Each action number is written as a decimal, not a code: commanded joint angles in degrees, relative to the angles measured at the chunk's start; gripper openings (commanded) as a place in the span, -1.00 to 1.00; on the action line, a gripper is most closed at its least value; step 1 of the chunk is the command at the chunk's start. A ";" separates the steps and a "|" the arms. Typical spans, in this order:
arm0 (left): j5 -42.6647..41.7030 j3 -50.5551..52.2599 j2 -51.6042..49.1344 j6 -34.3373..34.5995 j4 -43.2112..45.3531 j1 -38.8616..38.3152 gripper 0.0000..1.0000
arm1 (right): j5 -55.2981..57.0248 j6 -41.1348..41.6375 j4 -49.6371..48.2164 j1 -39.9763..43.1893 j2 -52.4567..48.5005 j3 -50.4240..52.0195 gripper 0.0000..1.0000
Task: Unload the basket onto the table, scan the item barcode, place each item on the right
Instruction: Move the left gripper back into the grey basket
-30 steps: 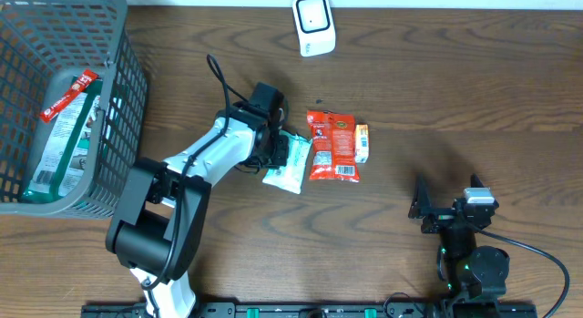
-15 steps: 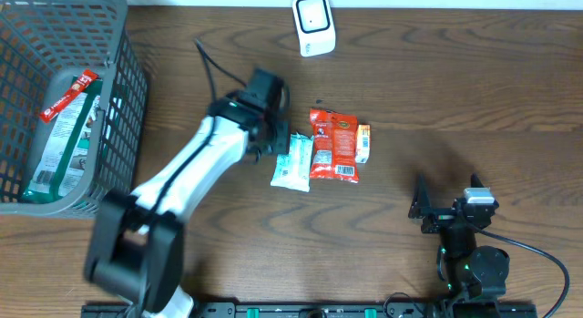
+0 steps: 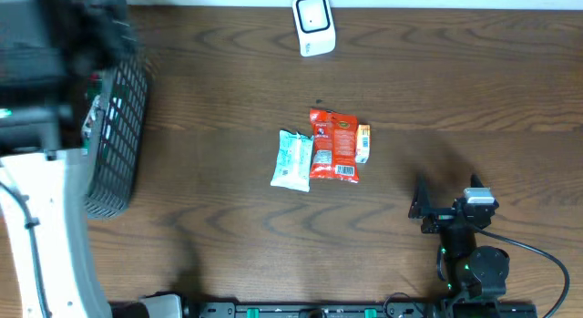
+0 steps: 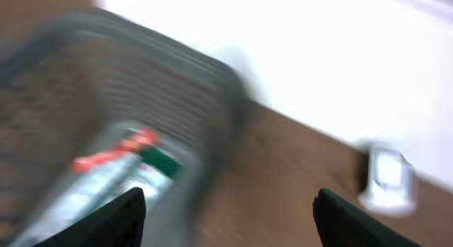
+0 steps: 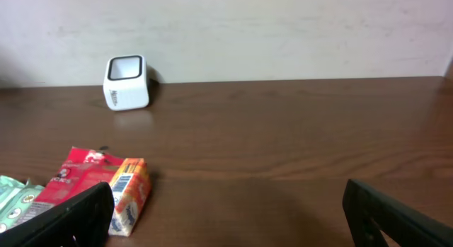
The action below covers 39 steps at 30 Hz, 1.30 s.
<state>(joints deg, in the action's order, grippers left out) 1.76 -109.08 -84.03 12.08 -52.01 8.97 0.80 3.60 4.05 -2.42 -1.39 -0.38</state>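
Three items lie side by side mid-table: a pale blue-and-white packet (image 3: 293,160), a red snack packet (image 3: 334,147) and a small orange box (image 3: 363,143). The white barcode scanner (image 3: 312,24) stands at the far edge. My left arm (image 3: 36,218) is raised high at the left, blurred, over the basket. In its wrist view the left gripper (image 4: 226,222) is open with nothing between the fingers, and the basket (image 4: 141,98) lies below. My right gripper (image 5: 230,222) rests open near the front right, empty, facing the orange box (image 5: 127,194) and the scanner (image 5: 127,82).
A grey mesh basket (image 3: 114,145) stands at the left, mostly hidden by the left arm. It holds a green-and-white packet and a red stick packet (image 4: 120,169). The scanner (image 4: 388,177) also shows in the left wrist view. The right arm's base (image 3: 474,263) sits at the front right.
The left gripper opened and let go of the pale blue packet, which now lies beside the red one. The left arm swung up and left over the basket. The right arm stayed still.
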 commanded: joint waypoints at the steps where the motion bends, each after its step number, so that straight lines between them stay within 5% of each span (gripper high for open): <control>1: 0.87 -1.05 -3.17 -1.01 0.74 10.27 0.54 | -0.28 -0.68 0.24 0.61 0.24 0.07 0.99; 10: 0.83 -0.98 -15.50 -1.62 -0.17 20.74 0.69 | -0.28 -0.68 0.24 0.61 0.24 0.07 0.99; 24: 0.20 -0.98 -38.21 -25.70 7.39 20.74 0.62 | -0.28 -0.68 0.24 0.61 0.24 0.07 0.98; 39: -5.42 -0.87 -47.60 -34.56 19.82 20.74 0.60 | -0.28 -0.68 0.24 0.61 0.24 0.07 0.99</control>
<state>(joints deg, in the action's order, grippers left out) -2.70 -109.69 -128.81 -19.68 -32.77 29.58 0.80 3.60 4.05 -2.42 -1.39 -0.38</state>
